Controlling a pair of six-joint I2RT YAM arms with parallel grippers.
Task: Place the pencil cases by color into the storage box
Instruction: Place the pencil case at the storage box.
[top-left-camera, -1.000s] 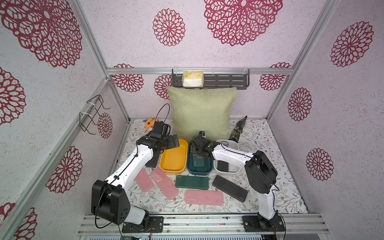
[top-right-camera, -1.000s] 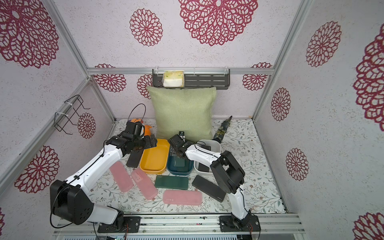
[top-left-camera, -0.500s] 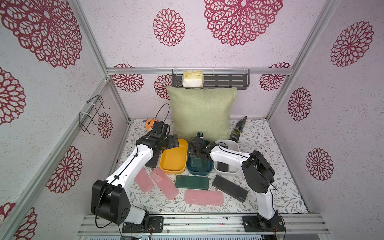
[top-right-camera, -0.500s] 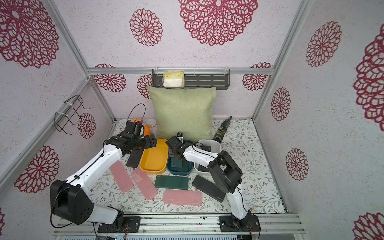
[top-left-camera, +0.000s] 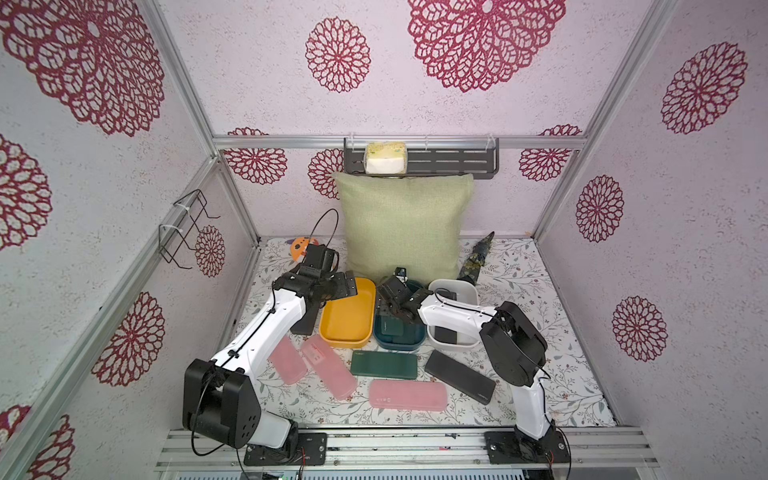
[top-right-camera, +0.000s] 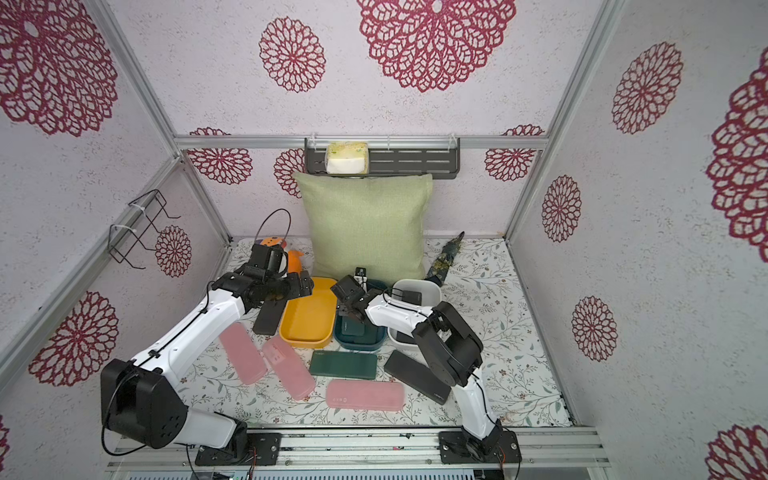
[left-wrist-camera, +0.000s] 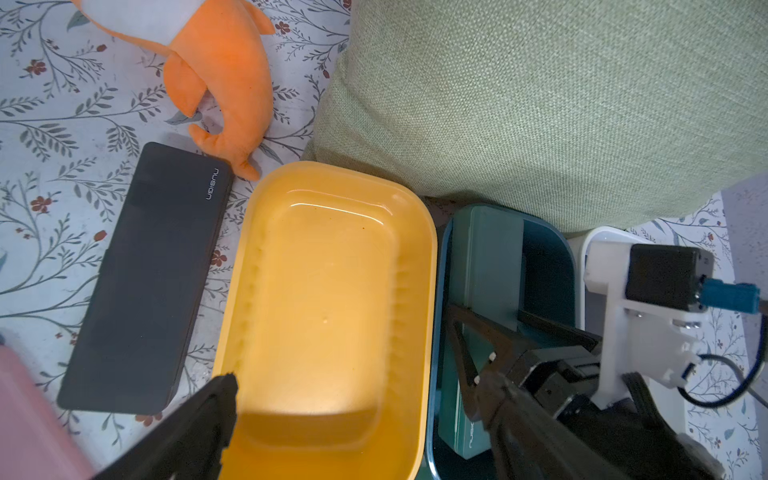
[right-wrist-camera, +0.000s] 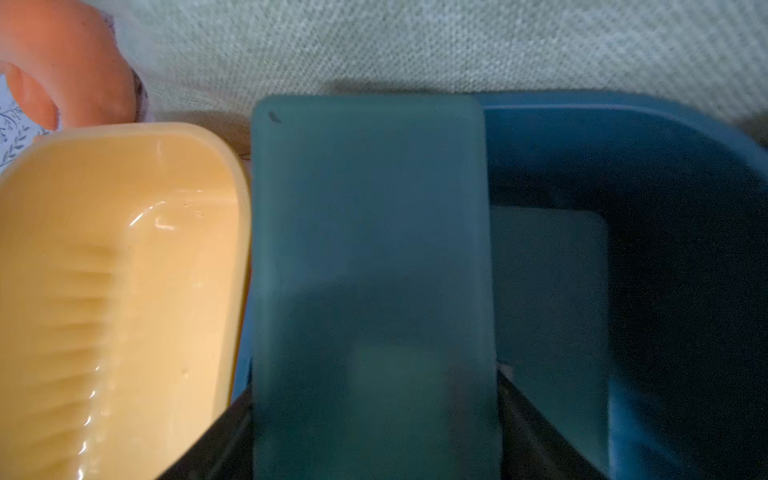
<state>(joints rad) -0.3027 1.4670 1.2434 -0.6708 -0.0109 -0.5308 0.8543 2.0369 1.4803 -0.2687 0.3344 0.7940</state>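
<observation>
My right gripper (right-wrist-camera: 372, 395) is shut on a dark green pencil case (right-wrist-camera: 374, 249), held over the teal tub (top-left-camera: 399, 340) of the storage box. A second green case (right-wrist-camera: 548, 291) lies inside that tub. My left gripper (left-wrist-camera: 359, 386) hangs open and empty over the yellow tub (left-wrist-camera: 424, 291). A black case (left-wrist-camera: 145, 282) lies beside the yellow tub. Another black case (top-left-camera: 446, 334) sits in the white tub (top-left-camera: 471, 293). On the table in front lie three pink cases (top-left-camera: 286, 360) (top-left-camera: 328, 372) (top-left-camera: 408, 395), a green one (top-left-camera: 383, 364) and a black one (top-left-camera: 460, 376).
A green cushion (top-left-camera: 403, 224) leans on the back wall just behind the tubs. An orange plush toy (left-wrist-camera: 224, 75) lies at the back left and a folded umbrella (top-left-camera: 478, 257) at the back right. A wall shelf (top-left-camera: 453, 160) holds a sponge.
My right gripper has shifted slightly left over the teal tub, carrying the green case. The left arm has not moved.
</observation>
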